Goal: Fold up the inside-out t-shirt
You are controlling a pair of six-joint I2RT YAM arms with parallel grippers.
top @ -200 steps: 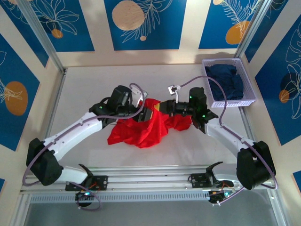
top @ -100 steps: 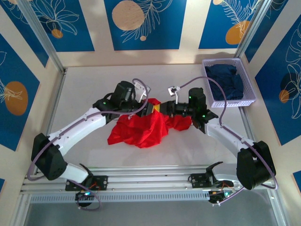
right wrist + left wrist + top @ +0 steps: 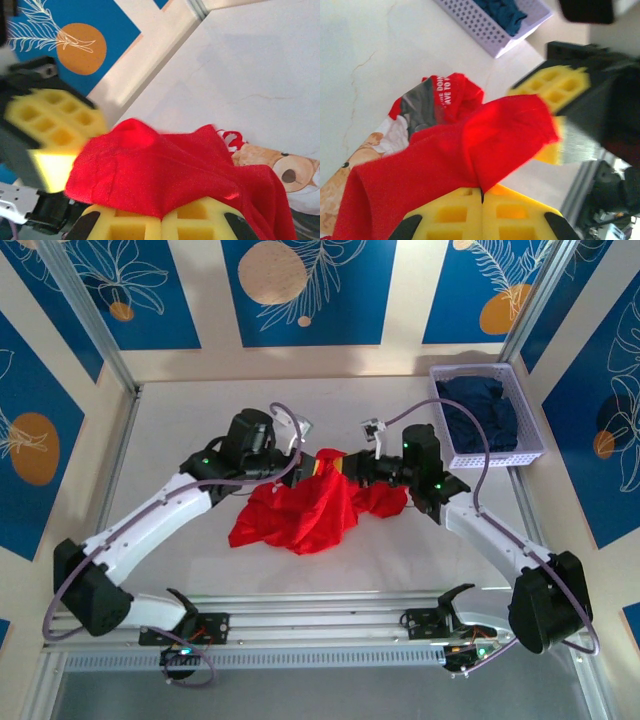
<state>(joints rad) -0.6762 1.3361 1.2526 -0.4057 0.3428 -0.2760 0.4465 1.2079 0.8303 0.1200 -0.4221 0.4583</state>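
Pinching red t-shirt [image 3: 300,515], left jaws and right jaws both clamped on cloth; basket [image 3: 500,459] holding navy garment [image 3: 480,410] far right.

Red t-shirt [image 3: 305,512] — crumpled heap; sleeves, collar and hem not separable from above. Its bear print [image 3: 280,167] cut off by the right wrist view's right edge; white lettering [image 3: 441,95] folded, legible in part only. Blurred: right gripper [image 3: 552,122] in the left wrist view, left gripper [image 3: 52,147] in the right wrist view. Lavender basket [image 3: 485,27] cut by the top edge — dark garment [image 3: 502,10] inside too bunched to identify.
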